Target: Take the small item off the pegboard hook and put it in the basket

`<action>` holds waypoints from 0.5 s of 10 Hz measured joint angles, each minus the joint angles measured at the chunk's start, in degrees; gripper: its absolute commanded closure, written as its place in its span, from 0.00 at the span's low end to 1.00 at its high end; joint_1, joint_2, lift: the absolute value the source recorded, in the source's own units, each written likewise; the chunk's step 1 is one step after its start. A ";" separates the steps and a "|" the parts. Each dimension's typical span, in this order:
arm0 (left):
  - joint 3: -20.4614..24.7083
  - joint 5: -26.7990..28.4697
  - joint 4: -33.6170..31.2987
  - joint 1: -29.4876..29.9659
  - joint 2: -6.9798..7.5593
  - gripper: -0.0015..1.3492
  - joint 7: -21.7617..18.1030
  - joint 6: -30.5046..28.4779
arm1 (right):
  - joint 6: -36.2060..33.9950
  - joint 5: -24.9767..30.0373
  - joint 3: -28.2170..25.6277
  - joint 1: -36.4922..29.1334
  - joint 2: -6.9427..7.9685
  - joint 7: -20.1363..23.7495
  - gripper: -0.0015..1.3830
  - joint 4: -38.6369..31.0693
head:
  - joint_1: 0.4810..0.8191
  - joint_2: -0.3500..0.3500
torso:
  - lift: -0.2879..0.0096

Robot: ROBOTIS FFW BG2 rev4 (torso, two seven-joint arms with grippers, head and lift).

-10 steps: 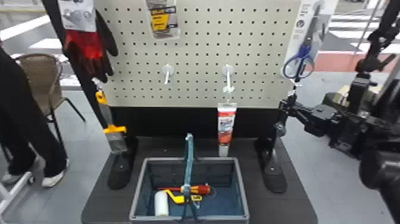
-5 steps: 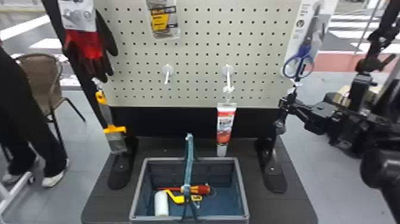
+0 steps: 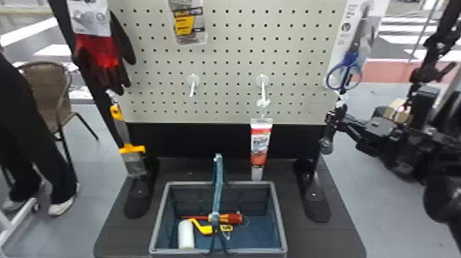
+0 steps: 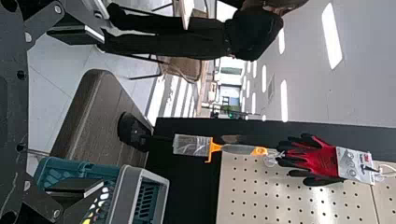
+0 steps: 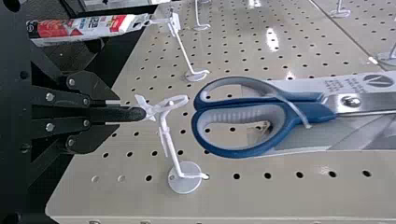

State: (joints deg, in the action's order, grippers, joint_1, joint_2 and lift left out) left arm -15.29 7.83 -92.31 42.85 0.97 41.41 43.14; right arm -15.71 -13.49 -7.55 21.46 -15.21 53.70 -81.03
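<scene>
My right gripper (image 3: 334,120) is at the pegboard's lower right, below the blue-handled scissors. In the right wrist view, the right gripper (image 5: 109,113) is shut, with its dark rounded fingertips together. A white tie (image 5: 148,108) is between the fingertips and the tip of the white hook (image 5: 172,147), and its loop is still around the hook. The basket (image 3: 279,216) stands on the dark base below the board, holding a white roller and a red-and-orange screwdriver. My left gripper's fingers (image 4: 77,35) are spread wide, off to the left side.
A red-and-white tube (image 3: 260,144) hangs on the neighbouring hook. Scissors (image 3: 344,76) hang above my right gripper. Gloves (image 3: 99,58) and a yellow-handled brush (image 3: 132,149) hang at the left. The basket's handle (image 3: 217,185) stands upright across its middle.
My right gripper and the tie by it have shifted slightly up and to the right in the head view. The tube has swayed a little on its hook.
</scene>
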 measured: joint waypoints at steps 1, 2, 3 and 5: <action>-0.04 -0.01 0.00 0.00 0.00 0.16 -0.01 -0.05 | -0.36 -0.12 -0.64 -1.03 -0.06 0.00 0.87 -1.76 | 0.20 0.50 | 0.63; -0.11 -0.01 0.00 -0.01 0.00 0.16 -0.01 -0.08 | -0.62 -0.30 -1.34 -2.15 -0.07 0.00 0.87 -3.28 | 0.20 0.50 | 0.63; -0.16 -0.01 0.00 -0.08 0.05 0.16 0.00 -0.18 | -0.83 -0.80 -1.99 -3.69 -0.07 -0.36 0.87 -4.93 | 0.20 0.50 | 0.63; -0.27 -0.07 -0.01 -0.13 0.10 0.16 -0.01 -0.33 | -0.84 -3.88 -3.64 -10.19 0.48 -5.69 0.87 -12.72 | 0.20 0.50 | 0.63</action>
State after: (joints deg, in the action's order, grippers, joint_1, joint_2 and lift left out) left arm -15.56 7.76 -92.31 42.72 1.06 41.40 42.81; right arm -16.55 -17.37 -11.20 11.26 -14.73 48.01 -93.75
